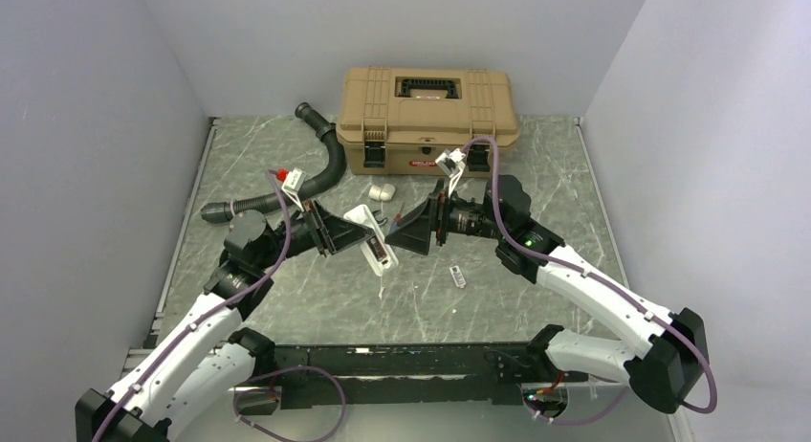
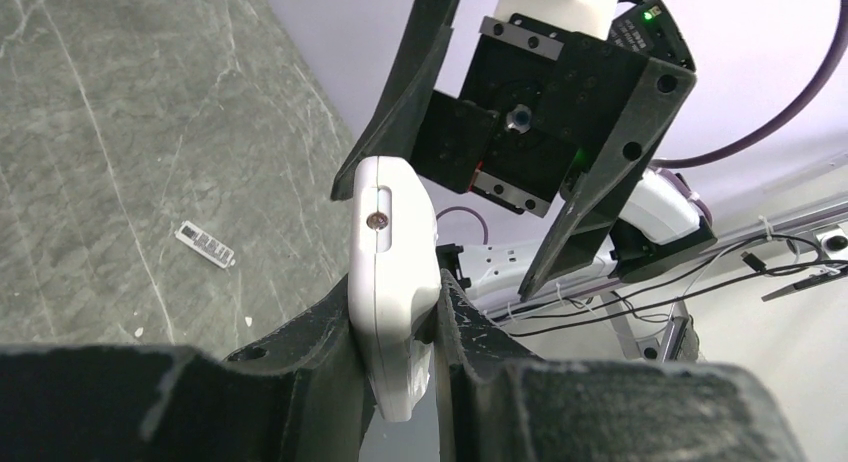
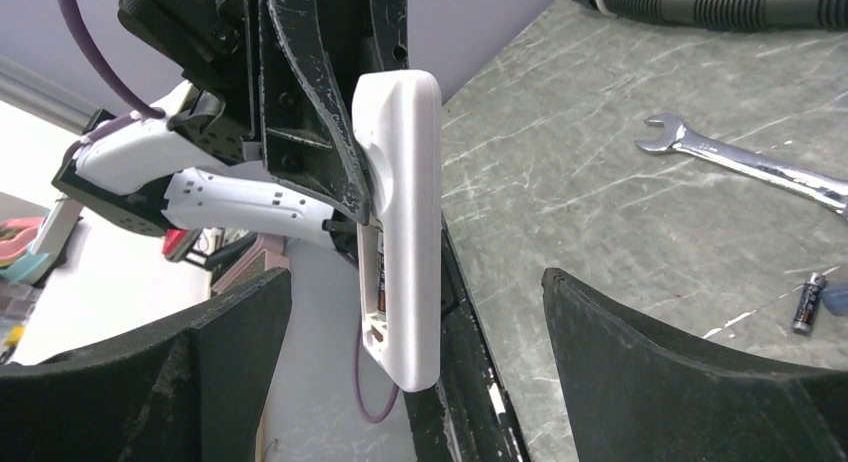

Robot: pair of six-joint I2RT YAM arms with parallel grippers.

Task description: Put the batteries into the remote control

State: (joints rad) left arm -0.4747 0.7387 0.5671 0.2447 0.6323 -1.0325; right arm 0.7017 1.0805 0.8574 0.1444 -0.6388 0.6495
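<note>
The left gripper [image 2: 395,327] was clamped narrowly on the remote control [image 3: 405,222], its 2 fingers pressing the handset's front and back near its middle. The remote was held in the air above the middle of the marbled table [image 1: 536,174], its long edge toward the right arm. The right gripper [image 1: 406,236] stood spread wide and held nothing, with 1 finger on either side of the remote. Neither of these fingers touched the casing.

Bare tabletop lay between the grippers and the arm bases, broken only by a small flat ribbed piece [image 1: 458,276] lying alone. Behind the grippers, a tan toolbox [image 1: 427,107] sat against the back wall, a black corrugated hose [image 1: 320,169] curved to its left, and a stubby white cylinder [image 1: 383,190] lay just in front of it. Plain walls closed both sides.

The right wrist view alone showed a wrench [image 3: 750,165] flat on the table and 1 battery [image 3: 808,302] near it, well apart from the remote, plus an open recess along the handset's underside. The left wrist view alone showed a small round spot on the remote's long narrow side.
</note>
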